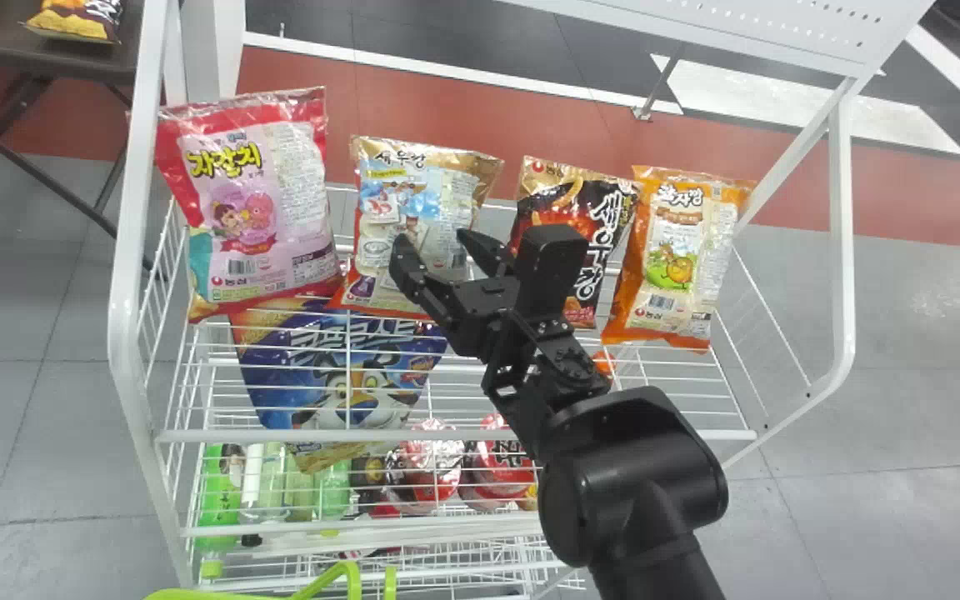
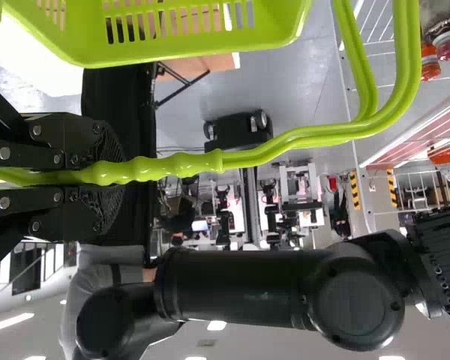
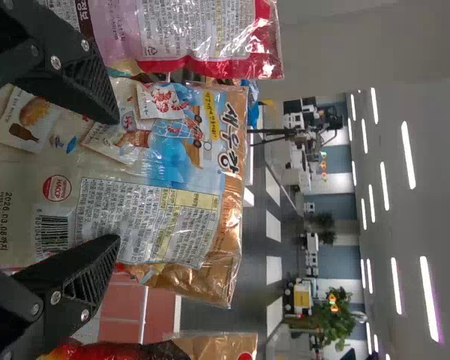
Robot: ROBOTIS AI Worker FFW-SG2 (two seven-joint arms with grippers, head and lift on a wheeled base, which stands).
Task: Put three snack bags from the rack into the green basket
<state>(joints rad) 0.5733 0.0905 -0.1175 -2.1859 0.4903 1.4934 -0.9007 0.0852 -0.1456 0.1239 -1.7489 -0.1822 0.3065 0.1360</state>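
Four snack bags stand along the rack's top: a pink bag, a gold-and-blue bag, a black-and-orange bag and an orange bag. My right gripper is in front of the gold-and-blue bag, fingers apart. In the right wrist view, the gripper stands open with the gold-and-blue bag beyond and between its fingers; contact cannot be told. My left gripper is shut on the handle of the green basket, whose rim shows at the head view's bottom edge.
White rack posts frame the bags at both sides. A blue cereal bag lies lower, above bottles and red cups. A dark table with more bags stands at the far left.
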